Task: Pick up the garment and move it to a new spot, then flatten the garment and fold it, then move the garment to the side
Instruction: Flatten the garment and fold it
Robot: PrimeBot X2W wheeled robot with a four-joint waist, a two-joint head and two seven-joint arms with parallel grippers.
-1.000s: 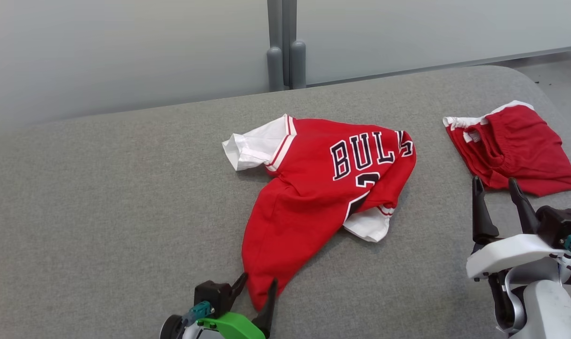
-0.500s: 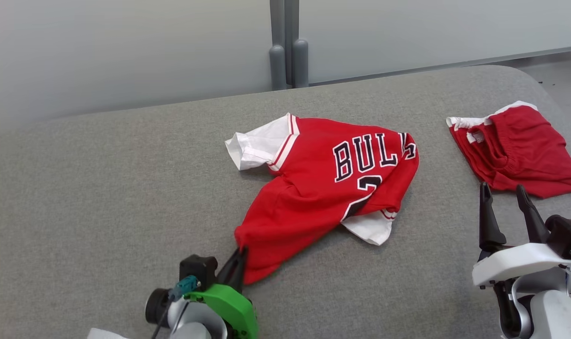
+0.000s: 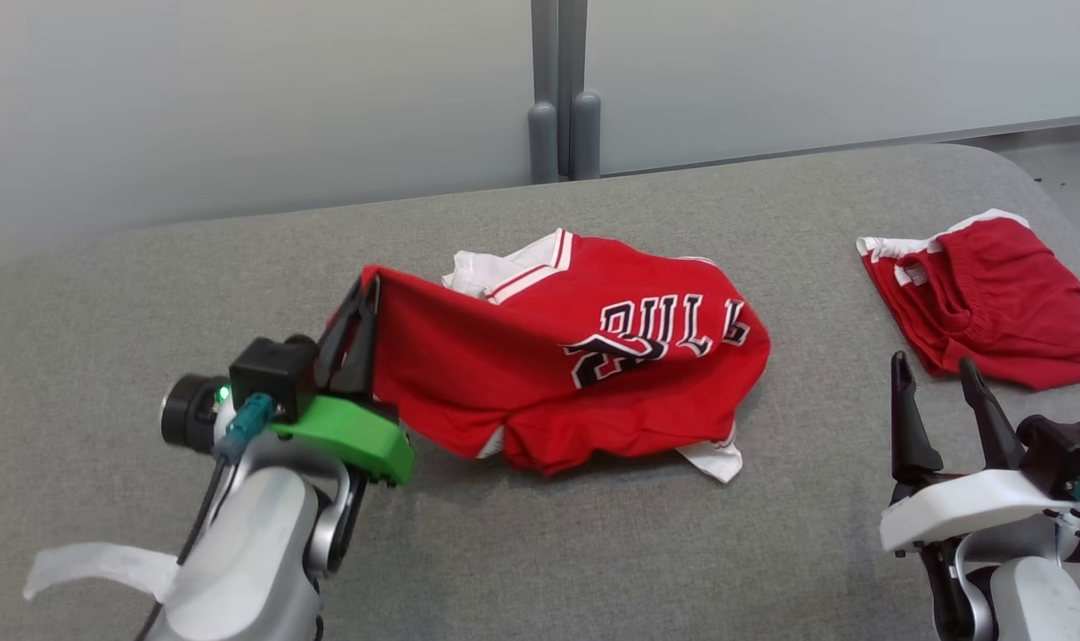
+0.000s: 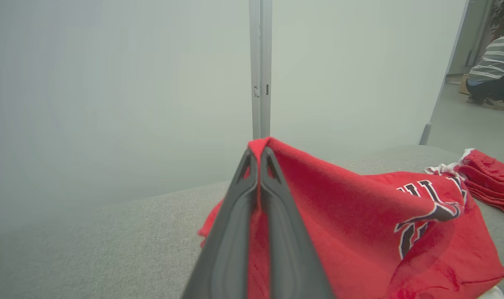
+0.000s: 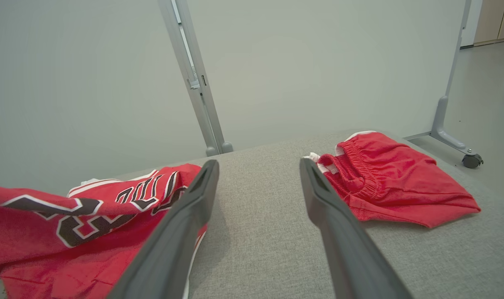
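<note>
A red jersey (image 3: 584,365) with white sleeves and dark lettering lies bunched in the middle of the grey surface (image 3: 593,552). My left gripper (image 3: 368,287) is shut on its hem corner, lifted above the surface at the jersey's left end, so the cloth hangs stretched from the fingertips. In the left wrist view the same jersey (image 4: 360,216) drapes to the right of the closed left gripper (image 4: 259,151). My right gripper (image 3: 931,367) stands open at the lower right, holding nothing. The right wrist view has the jersey (image 5: 81,224) left of the open right gripper (image 5: 258,166).
Red shorts (image 3: 985,298) with white trim lie folded at the right edge of the surface, just beyond my right gripper; they show as shorts (image 5: 384,182) in the right wrist view. A grey partition post (image 3: 562,89) stands behind. A person (image 4: 495,70) crouches far off.
My left gripper closed on the jersey's lower hem and carried it up and to the left, folding the cloth back over itself. The camera shifted slightly. The right gripper stayed put.
</note>
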